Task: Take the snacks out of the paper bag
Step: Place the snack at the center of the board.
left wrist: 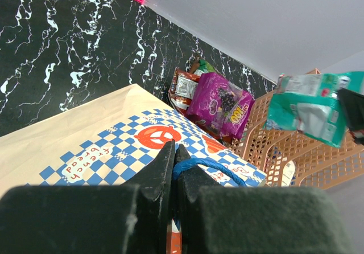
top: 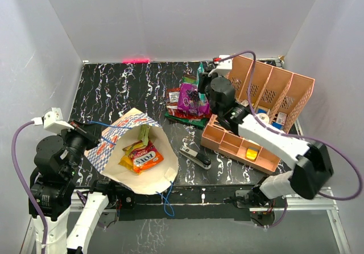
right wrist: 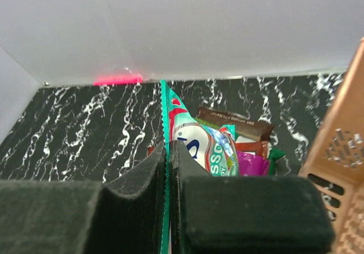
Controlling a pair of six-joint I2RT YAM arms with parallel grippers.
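Left end effector (left wrist: 174, 151): closed; the blue string handle (left wrist: 207, 166) of the paper bag (left wrist: 85, 146) is pinched between its fingers.
Right end effector (right wrist: 168, 150): closed on the serrated edge of a teal-green packet (right wrist: 205, 146), which is held in the air over the far middle of the counter (top: 114, 89).
Paper bag: placed at the near left of the counter, mouth open; an orange packet (top: 147, 157) and a yellow packet (top: 126, 163) are seen inside.
Snacks outside: a purple packet (top: 190, 97) is laid on a pile of red and brown ones, just beside the organiser (top: 273, 89).
Surroundings: the salmon-pink organiser is set at the right, and the right arm is stretched across its low front tray. A black stapler (top: 196, 157) is laid between bag and tray.
Writing: "FOX'S" is read on the orange packet and "french bread" on the bag's chequered band. The purple packet's yellow lettering is not legible.
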